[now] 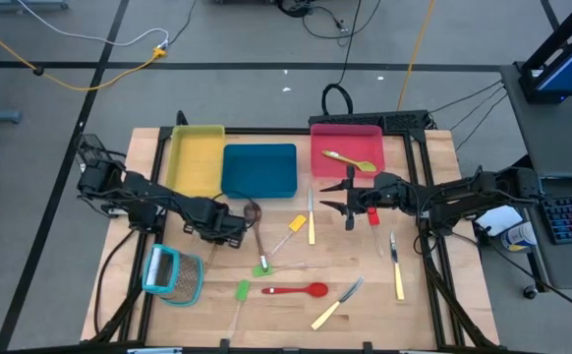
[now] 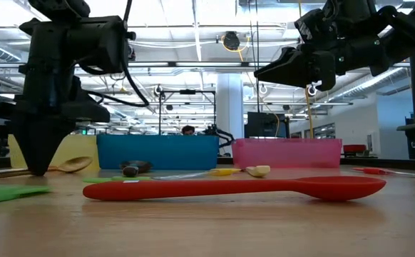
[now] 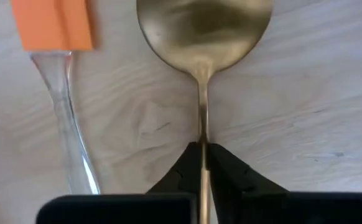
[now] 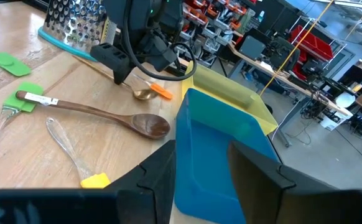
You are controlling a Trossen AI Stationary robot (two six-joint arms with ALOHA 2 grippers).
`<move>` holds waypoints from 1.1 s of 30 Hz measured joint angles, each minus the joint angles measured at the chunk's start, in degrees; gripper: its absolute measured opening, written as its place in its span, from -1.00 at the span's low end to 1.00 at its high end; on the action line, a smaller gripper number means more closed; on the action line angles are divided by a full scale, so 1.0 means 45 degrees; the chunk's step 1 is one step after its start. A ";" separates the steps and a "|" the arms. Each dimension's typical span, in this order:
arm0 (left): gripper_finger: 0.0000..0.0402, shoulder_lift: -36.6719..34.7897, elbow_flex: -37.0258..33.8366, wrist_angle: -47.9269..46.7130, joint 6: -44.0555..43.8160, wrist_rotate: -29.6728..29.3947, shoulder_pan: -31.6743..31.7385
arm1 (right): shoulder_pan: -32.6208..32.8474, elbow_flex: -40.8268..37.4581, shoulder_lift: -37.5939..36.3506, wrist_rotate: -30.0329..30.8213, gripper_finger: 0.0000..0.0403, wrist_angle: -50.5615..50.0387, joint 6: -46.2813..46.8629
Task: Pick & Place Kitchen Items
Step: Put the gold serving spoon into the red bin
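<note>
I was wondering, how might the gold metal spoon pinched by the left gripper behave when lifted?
The gold metal spoon looks stiff, so it probably won't flex. The left gripper holds its thin neck, so the polished metal might slip or pivot, bowl end dipping.

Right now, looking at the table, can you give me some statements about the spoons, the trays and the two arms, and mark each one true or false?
1. The left gripper has its fingers shut on the thin handle of the gold spoon. True.
2. The blue tray sits between the yellow tray and the pink tray. True.
3. The red spoon lies inside the blue tray. False: it lies on the table, nearer the front edge.
4. The right gripper holds a knife. False: its fingers are apart and nothing is between them.
5. A spoon lies in the pink tray. True.
6. The grater is in the yellow tray. False: it lies on the table near the left arm.
</note>
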 joint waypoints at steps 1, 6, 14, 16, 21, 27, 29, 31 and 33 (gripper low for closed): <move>-0.94 0.0000 -0.0022 0.0113 0.0102 -0.0075 0.0000 | 0.0000 0.0000 0.0002 0.0000 -0.32 -0.0005 0.0000; -0.90 0.0029 0.0154 -0.0016 0.0263 -0.0200 -0.0006 | 0.0000 0.0000 0.0001 0.0000 -0.32 0.0000 0.0000; -0.93 0.0063 0.1668 0.0238 0.2120 -0.1374 -0.0130 | 0.0000 0.0000 0.0000 0.0000 -0.32 0.0005 0.0000; -0.95 0.0063 0.2228 0.0140 0.2755 -0.1665 -0.0142 | 0.0000 0.0000 0.0000 0.0000 -0.32 0.0010 0.0000; -0.95 0.0058 0.3506 0.0227 0.5000 -0.2672 -0.0133 | 0.0000 0.0000 0.0000 -0.0025 -0.32 0.0005 0.0066; -0.96 0.0045 0.4334 0.0199 0.7183 -0.3646 -0.0118 | -0.0020 0.0000 0.0002 -0.0017 -0.32 0.0304 0.1719; -0.96 0.0039 0.4449 0.0194 0.7629 -0.4145 -0.0070 | -0.0079 0.0000 0.0083 -0.0024 -0.32 0.1040 0.2627; -0.96 0.0034 0.4468 0.0419 0.8133 -0.4554 0.0027 | -0.0097 0.0000 0.0309 -0.0005 -0.32 0.2109 0.3754; -0.96 0.0034 0.4468 0.0756 0.8665 -0.4732 0.0207 | -0.0097 0.0013 0.0695 -0.0005 -0.32 0.3209 0.4585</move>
